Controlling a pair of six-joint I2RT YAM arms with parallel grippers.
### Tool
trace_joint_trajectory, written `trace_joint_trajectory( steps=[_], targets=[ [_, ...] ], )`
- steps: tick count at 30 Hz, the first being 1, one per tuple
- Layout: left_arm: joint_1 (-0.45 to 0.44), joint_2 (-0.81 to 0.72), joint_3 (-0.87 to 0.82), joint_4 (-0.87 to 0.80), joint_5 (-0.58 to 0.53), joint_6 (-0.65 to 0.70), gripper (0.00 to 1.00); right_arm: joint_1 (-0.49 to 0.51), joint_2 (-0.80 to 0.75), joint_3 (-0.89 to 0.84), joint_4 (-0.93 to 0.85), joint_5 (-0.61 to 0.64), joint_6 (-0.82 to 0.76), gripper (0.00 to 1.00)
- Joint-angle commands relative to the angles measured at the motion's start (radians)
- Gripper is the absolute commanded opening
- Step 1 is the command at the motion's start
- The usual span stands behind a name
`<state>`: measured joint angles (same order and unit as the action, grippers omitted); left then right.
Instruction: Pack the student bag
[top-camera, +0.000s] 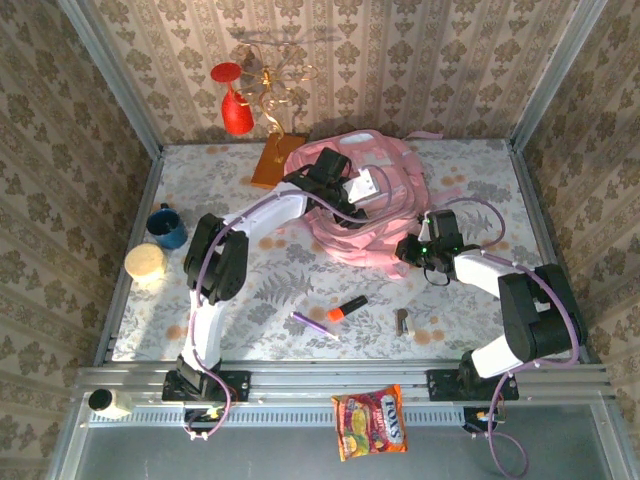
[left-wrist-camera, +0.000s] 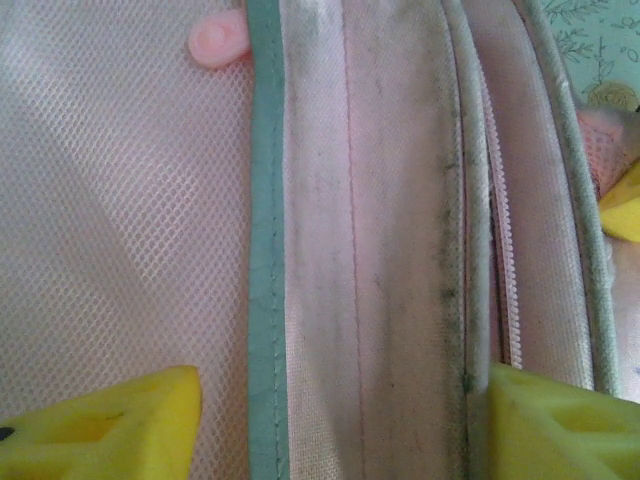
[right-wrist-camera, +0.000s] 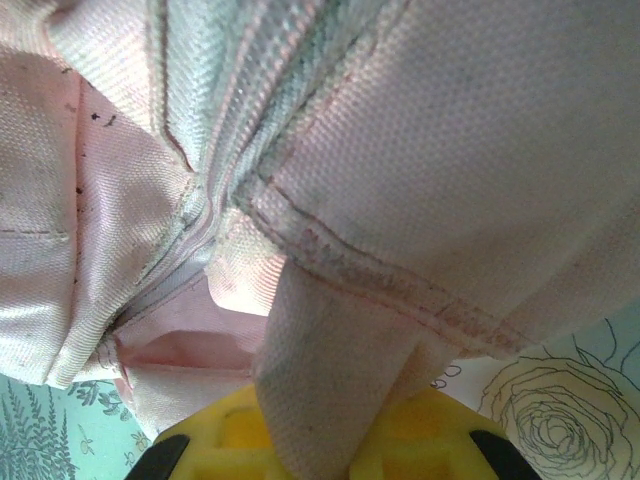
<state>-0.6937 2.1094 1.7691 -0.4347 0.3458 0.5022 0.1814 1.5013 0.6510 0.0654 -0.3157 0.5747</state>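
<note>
The student bag (top-camera: 372, 205), big, soft and pink, lies crumpled at the back middle of the table. My left gripper (top-camera: 335, 172) hovers over its left part. In the left wrist view its yellow fingertips (left-wrist-camera: 100, 430) stand wide apart, open, straddling a pink fabric band (left-wrist-camera: 380, 250) with teal piping and a zip beside it. My right gripper (top-camera: 416, 250) is at the bag's front right edge. In the right wrist view it (right-wrist-camera: 330, 435) is shut on a fold of the bag's pink cloth below the seam.
On the floral table in front of the bag lie an orange marker (top-camera: 346, 309), a purple pen (top-camera: 312, 324) and a small grey item (top-camera: 402, 322). A blue mug (top-camera: 167, 227) and a pale cup (top-camera: 146, 263) sit left. A red glass (top-camera: 235, 105) hangs from a stand behind. A snack packet (top-camera: 371, 422) lies by the near rail.
</note>
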Motion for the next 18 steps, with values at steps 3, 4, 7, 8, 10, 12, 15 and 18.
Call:
trace_joint_trajectory(
  steps=[3, 4, 7, 8, 10, 12, 15, 18],
  targets=[
    [0.03, 0.018, 0.06, -0.031, 0.076, -0.062, 0.54, 0.012, 0.018, 0.006, 0.012, -0.02, -0.032, 0.0],
    [0.036, 0.014, 0.059, -0.029, 0.095, -0.073, 0.5, 0.012, 0.019, 0.006, 0.009, -0.016, -0.033, 0.0],
    [0.045, 0.013, 0.065, -0.032, 0.108, -0.08, 0.35, 0.011, 0.019, 0.006, 0.004, -0.008, -0.033, 0.0],
    [0.048, 0.013, 0.068, -0.034, 0.112, -0.083, 0.28, 0.012, 0.016, 0.004, 0.004, -0.009, -0.031, 0.0],
    [0.054, 0.014, 0.075, -0.04, 0.125, -0.083, 0.09, 0.012, 0.006, 0.005, -0.02, 0.005, -0.032, 0.02],
    [0.058, 0.012, 0.075, -0.043, 0.136, -0.083, 0.03, 0.016, -0.027, 0.011, -0.082, 0.047, -0.036, 0.13],
    [0.068, -0.012, 0.046, -0.005, 0.152, -0.094, 0.0, 0.045, -0.138, 0.019, -0.254, 0.217, -0.044, 0.45],
    [0.078, -0.056, -0.004, 0.065, 0.177, -0.139, 0.0, 0.148, -0.274, 0.009, -0.438, 0.402, -0.022, 0.82]
  ],
)
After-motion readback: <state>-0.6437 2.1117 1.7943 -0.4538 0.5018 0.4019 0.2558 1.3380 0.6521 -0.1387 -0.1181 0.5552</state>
